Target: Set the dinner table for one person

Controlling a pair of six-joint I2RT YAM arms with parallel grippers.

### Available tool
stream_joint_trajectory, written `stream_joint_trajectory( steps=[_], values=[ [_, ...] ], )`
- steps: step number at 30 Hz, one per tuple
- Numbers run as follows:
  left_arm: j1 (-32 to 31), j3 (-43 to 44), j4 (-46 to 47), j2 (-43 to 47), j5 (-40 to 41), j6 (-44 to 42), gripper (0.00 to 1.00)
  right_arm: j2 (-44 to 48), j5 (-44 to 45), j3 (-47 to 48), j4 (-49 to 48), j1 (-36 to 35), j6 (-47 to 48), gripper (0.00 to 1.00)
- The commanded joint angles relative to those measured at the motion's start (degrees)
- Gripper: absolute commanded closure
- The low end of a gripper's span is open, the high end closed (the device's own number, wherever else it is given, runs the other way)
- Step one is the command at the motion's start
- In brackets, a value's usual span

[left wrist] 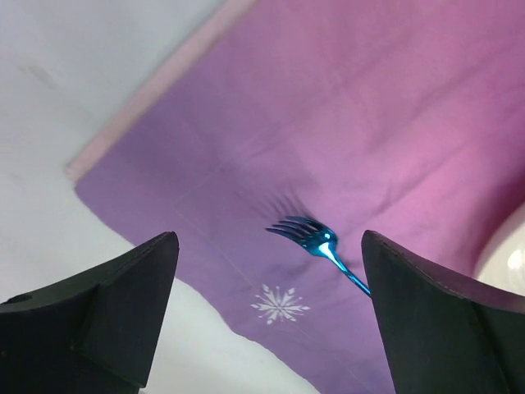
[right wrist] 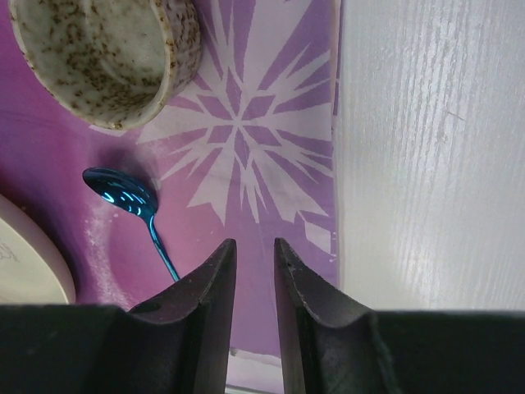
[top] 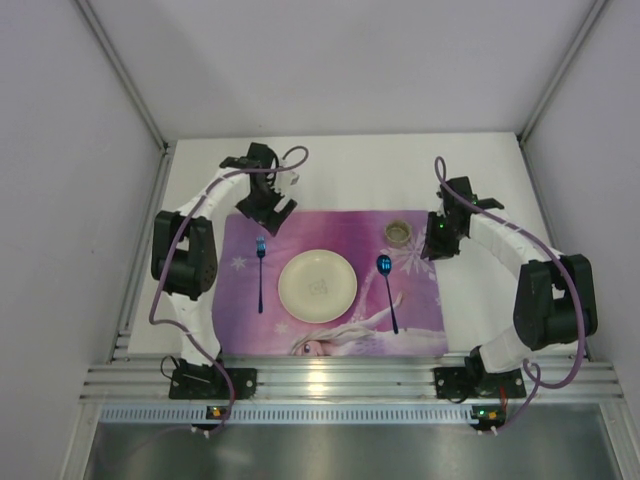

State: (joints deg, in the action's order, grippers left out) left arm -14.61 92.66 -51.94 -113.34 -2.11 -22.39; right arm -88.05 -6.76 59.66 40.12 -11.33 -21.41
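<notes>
Along the near edge of the dinner table [top: 360, 170] runs a ribbed aluminium rail [top: 340, 378], and both arm bases sit on it. Just past the rail, midway between the left and right edges, a purple snowflake mat [top: 330, 228] lies flat on the white top. A cream plate [top: 317, 285] sits at the mat's middle. On the plate's left-edge side lies a blue fork [top: 260, 278], tines toward the far edge. On its right-edge side lies a blue spoon [top: 389, 295], bowl toward the far edge. Neither touches the plate. Farther back, a speckled cup [top: 398, 232] stands upright near the mat's far right corner, apart from the spoon. The right gripper [right wrist: 253, 244] hovers just beside the cup toward the right edge, over the mat's border. Its fingers are drawn almost together with a slim gap, and they grip nothing. The left gripper [left wrist: 269, 238] hangs over the mat's far left corner, fingers spread wide and empty, with the fork's tines showing between them. Beyond both, the white tabletop runs on to the far edge
</notes>
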Motion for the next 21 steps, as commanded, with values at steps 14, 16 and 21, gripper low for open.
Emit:
stream_joint_trajectory(
  steps=[14,16,21],
  values=[
    [2.5,-17.5,34.9,23.7,8.5,21.0,0.01,1.8,0.7,8.6,1.7,-0.3,-0.9,0.69],
    [6.6,-23.2,40.4,26.0,5.3,24.7,0.01,2.3,-1.1,12.9,4.2,-0.3,-2.5,0.68],
    [20.8,-33.8,47.7,28.4,-1.9,41.4,0.01,6.9,-2.8,18.5,7.6,-0.4,-4.0,0.67]
  ],
)
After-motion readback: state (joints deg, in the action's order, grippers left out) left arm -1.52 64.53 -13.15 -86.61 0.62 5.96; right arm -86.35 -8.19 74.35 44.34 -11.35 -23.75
